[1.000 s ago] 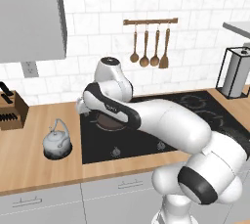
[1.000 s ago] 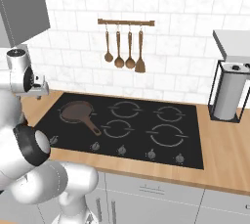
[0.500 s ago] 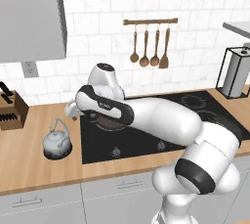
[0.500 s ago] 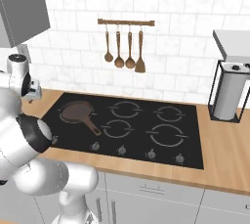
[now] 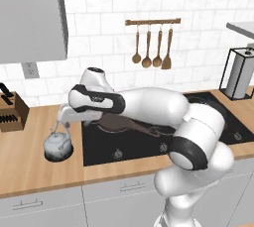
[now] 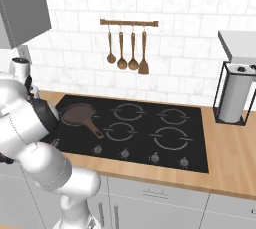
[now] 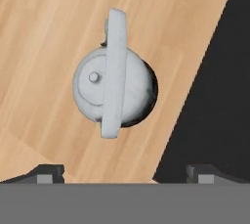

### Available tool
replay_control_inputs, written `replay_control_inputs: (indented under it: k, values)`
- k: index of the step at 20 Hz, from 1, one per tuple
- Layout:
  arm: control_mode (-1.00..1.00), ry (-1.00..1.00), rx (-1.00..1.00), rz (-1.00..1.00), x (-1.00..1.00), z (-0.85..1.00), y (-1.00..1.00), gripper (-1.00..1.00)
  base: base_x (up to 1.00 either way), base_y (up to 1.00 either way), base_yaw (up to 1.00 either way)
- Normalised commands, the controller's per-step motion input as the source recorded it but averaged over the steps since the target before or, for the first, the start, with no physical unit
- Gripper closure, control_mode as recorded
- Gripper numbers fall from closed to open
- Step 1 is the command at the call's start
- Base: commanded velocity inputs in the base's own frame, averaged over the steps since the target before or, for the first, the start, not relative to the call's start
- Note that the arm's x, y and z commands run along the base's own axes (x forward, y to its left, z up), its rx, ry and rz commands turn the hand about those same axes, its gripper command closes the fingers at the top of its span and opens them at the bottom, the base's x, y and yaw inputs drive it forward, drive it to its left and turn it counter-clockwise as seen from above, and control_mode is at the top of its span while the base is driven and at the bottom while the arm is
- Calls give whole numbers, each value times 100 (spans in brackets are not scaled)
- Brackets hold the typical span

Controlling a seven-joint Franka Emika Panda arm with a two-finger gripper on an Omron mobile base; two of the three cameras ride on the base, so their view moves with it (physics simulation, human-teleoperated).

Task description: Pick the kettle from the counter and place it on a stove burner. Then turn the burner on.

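The small silver-grey kettle stands upright on the light-brown wood counter, just left of the black cooktop. My gripper hangs right above its arched handle, a short gap apart. In the hand view the kettle sits in the middle, with its handle crossing the lid. My gripper is open, and its dark fingertips stand wide apart with nothing between them. The cooktop fills the right of that view.
A brown frying pan sits on the cooktop's back left burner. Burner knobs line the cooktop's front edge. A knife block stands at the counter's far left, and a paper towel holder at the far right.
My arm has swung left from above the cooktop, carrying the hand out over the counter and down to just above the kettle. The kettle has not moved.
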Motion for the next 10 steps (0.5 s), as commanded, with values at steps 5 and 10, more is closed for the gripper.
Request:
replay_control_inputs:
  k: [5, 10]
  values:
    - [-100, 0, 0, 0, 25, -24, 11, -100, 0, 0, 0]
    - [-100, 0, 0, 0, 22, -4, 18, -100, 0, 0, 0]
